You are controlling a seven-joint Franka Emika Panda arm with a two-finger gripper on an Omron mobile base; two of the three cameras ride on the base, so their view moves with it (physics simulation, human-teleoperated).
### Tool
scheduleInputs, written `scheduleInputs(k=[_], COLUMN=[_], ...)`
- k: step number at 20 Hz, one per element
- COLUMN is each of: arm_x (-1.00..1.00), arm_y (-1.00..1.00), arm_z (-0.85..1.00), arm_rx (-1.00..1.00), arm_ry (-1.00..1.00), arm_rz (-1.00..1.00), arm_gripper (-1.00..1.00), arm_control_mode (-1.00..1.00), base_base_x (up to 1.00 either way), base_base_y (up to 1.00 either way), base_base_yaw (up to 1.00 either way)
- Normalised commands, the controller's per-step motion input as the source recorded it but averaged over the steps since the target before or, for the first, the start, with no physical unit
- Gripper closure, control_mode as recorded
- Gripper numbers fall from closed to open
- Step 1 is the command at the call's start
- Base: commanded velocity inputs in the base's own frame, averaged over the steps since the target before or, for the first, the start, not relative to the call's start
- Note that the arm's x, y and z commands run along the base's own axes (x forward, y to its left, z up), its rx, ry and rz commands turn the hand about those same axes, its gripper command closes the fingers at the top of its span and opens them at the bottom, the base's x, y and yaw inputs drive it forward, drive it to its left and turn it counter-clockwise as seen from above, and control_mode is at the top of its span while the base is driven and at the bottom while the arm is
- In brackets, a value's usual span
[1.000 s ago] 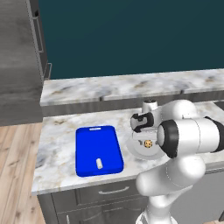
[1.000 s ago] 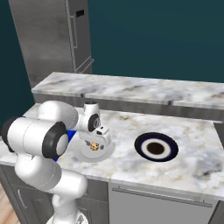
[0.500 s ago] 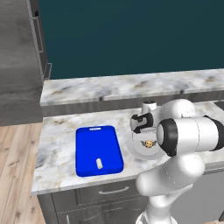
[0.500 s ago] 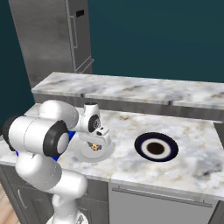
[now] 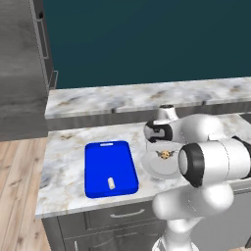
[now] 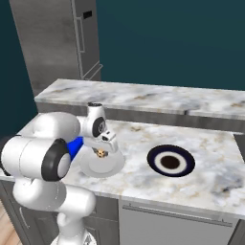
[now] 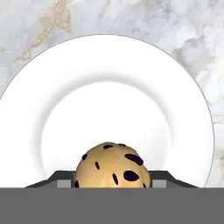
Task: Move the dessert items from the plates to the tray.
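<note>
No brand, label or writing can be read on anything before me.

My jaws are pinching the cookie (image 7: 112, 165) from both sides: in the hand view my dark finger tips (image 7: 61, 178) sit tight against its flanks, with the pale plate (image 7: 109, 70) spread beneath it. Whether the cookie is touching the plate or raised just off it, I cannot tell. Its lower edge is cut off at the bottom of that view. In the left base view the cookie (image 5: 166, 155) shows as a small tan spot over the pale plate (image 5: 154, 169), and my own arm covers the plate's right side. In the right base view it (image 6: 101, 153) sits just under my hand, above the same plate (image 6: 103, 167).

I count two plates: the pale one under me and the navy plate (image 6: 158, 161) with a dark centre, well apart on the desk (image 6: 215, 167). There are two dessert pieces: the cookie, and one small white cylinder (image 5: 111, 183) lying on the blue tray (image 5: 110, 164). One tray, its slot handle at the far short end; in the right base view just a sliver of the tray (image 6: 74, 146) shows behind my arm.
</note>
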Motion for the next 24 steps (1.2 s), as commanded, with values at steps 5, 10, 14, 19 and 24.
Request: scheduleInputs(k=[5,10,14,19,24], arm_x=[-0.04,0.00,-0.01,-0.12,-0.07], arm_y=[0.44,0.69,0.76,0.93,0.84], arm_z=[0.53,0.38,0.18,-0.06,-0.08], arm_rx=[0.00,0.01,0.00,0.00,0.00], arm_ry=[-0.04,-0.03,0.00,0.00,0.00], arm_rz=[0.00,0.00,0.00,0.00,0.00], arm_gripper=[1.00,1.00,1.00,1.00,1.00], arm_control_mode=[-1.00,-1.00,-1.00,-1.00,-1.00], base_base_x=[0.00,0.00,0.00,0.00,0.00], base_base_y=[0.00,0.00,0.00,0.00,0.00], base_base_yaw=[0.00,0.00,0.00,0.00,0.00])
